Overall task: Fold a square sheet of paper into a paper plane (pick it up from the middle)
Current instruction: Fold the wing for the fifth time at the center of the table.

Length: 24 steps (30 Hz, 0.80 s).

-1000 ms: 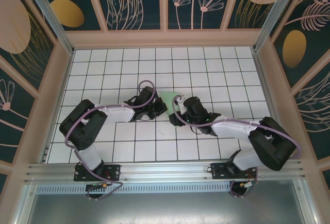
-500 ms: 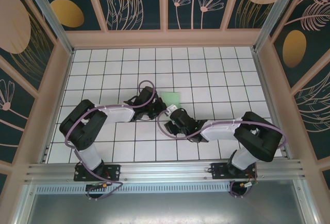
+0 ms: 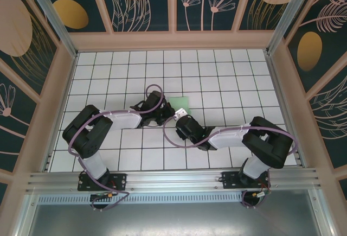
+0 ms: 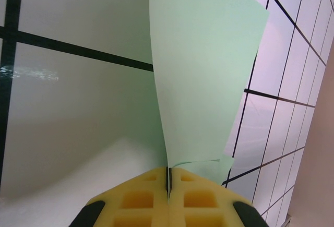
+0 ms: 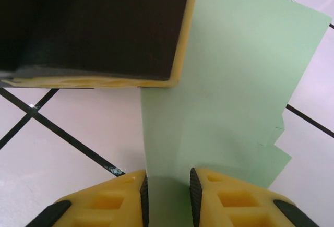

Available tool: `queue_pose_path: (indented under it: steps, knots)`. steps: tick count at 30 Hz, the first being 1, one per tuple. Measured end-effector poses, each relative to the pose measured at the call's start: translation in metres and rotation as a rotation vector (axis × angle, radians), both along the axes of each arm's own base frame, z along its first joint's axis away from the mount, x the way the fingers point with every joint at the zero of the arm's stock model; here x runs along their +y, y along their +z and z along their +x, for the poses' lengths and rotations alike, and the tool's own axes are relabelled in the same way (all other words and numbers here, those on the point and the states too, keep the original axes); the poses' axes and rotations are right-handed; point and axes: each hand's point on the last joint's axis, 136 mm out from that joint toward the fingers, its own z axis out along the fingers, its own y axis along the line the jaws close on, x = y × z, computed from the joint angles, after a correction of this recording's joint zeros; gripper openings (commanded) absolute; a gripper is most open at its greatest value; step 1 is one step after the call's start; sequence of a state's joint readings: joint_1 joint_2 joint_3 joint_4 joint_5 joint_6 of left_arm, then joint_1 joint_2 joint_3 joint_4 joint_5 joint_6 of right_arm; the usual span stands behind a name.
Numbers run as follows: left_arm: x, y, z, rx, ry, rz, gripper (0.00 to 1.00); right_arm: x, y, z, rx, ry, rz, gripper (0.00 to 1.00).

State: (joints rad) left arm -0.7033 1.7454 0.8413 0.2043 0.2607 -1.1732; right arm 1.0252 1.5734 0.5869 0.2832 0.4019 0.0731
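Gently now: press the fold without dragging the sheet

Top view: I count one square sheet of paper (image 3: 183, 103), pale green, on the gridded table (image 3: 227, 78) near its middle. Two arms meet at the sheet's near edge, the left gripper (image 3: 164, 115) just beside the right gripper (image 3: 180, 122).

Left wrist: my left pads (image 4: 141, 198) are clenched on the sheet's edge. The paper rises from the pinch as one curved flap, with a smaller layer curling beside it. I judge this side should simply anchor.

Right wrist: the right pads (image 5: 224, 198) stand apart astride a folded strip, with paper in the gap but not pinched. One dark left finger (image 5: 99, 23) sits just above. I count at least two stepped layers at the right corner. To do this well, I would close squarely on the fold line near the left pinch and press lightly, so the layers do not shear.
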Motion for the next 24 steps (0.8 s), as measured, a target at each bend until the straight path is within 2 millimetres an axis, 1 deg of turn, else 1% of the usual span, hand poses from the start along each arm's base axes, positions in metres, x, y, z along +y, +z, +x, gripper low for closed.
queue_pose_path:
  steps: [4, 6, 7, 8, 9, 10, 12, 14, 15, 17, 18, 21, 24]
  knots:
    - [-0.001, 0.001, 0.001, -0.002, 0.000, -0.002, 0.07, 0.001, 0.001, 0.000, -0.005, 0.007, 0.000, 0.17]
    - [-0.001, 0.001, 0.001, -0.003, 0.000, -0.002, 0.11, 0.001, 0.001, 0.000, -0.005, 0.006, 0.002, 0.13]
    - [-0.001, 0.001, 0.001, -0.003, 0.000, -0.002, 0.13, 0.001, 0.001, 0.000, -0.004, 0.006, 0.004, 0.09]
    - [-0.001, 0.001, 0.001, -0.002, 0.002, -0.003, 0.13, 0.002, 0.001, 0.000, -0.003, 0.007, 0.005, 0.05]
    - [-0.001, 0.001, 0.001, -0.001, 0.002, -0.003, 0.14, 0.002, 0.001, 0.000, 0.000, 0.007, 0.009, 0.03]
    - [-0.001, 0.001, 0.001, -0.002, 0.002, -0.003, 0.17, 0.002, 0.001, 0.000, 0.004, 0.005, 0.013, 0.02]
    - [0.000, 0.001, 0.002, -0.008, 0.004, 0.006, 0.33, 0.003, 0.000, -0.001, 0.024, 0.004, 0.034, 0.01]
    - [0.002, 0.001, 0.003, -0.007, 0.015, 0.011, 0.34, 0.002, -0.002, 0.000, 0.050, -0.002, 0.060, 0.01]
    - [0.004, 0.003, 0.003, -0.012, 0.022, 0.016, 0.40, 0.000, -0.003, 0.000, 0.067, -0.004, 0.077, 0.01]
    - [0.006, 0.013, 0.005, -0.037, 0.031, 0.014, 0.51, -0.005, -0.004, 0.000, 0.110, -0.013, 0.126, 0.01]
    - [0.006, 0.020, 0.008, -0.056, 0.039, 0.010, 0.54, -0.009, -0.004, 0.000, 0.136, -0.018, 0.161, 0.02]
    - [0.009, 0.042, 0.013, -0.111, 0.066, -0.011, 0.54, -0.017, 0.001, 0.001, 0.212, -0.026, 0.292, 0.02]
    - [0.010, 0.060, 0.017, -0.158, 0.077, -0.031, 0.54, -0.024, 0.005, 0.005, 0.287, -0.034, 0.418, 0.02]
